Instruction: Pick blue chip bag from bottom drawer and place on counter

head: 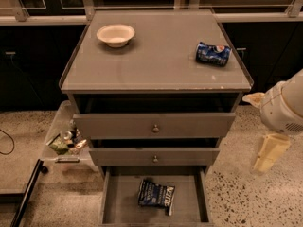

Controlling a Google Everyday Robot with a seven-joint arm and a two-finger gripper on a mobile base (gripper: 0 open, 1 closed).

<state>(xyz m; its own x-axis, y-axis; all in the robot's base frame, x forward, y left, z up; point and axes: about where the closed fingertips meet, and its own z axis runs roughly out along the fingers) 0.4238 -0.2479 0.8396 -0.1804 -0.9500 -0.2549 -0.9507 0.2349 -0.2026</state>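
Observation:
The blue chip bag (156,194) lies flat in the open bottom drawer (120,202), near its middle. My gripper (270,152) hangs at the right of the cabinet, at about the height of the two upper drawers, well above and to the right of the bag and apart from it. It holds nothing that I can see. The counter (156,56) is the flat grey top of the cabinet.
A white bowl (115,34) stands at the counter's back left. A crushed blue Pepsi can (213,54) lies at its right. The two upper drawers (155,125) are pulled partly out. A clear bin of clutter (66,143) sits on the floor at the left.

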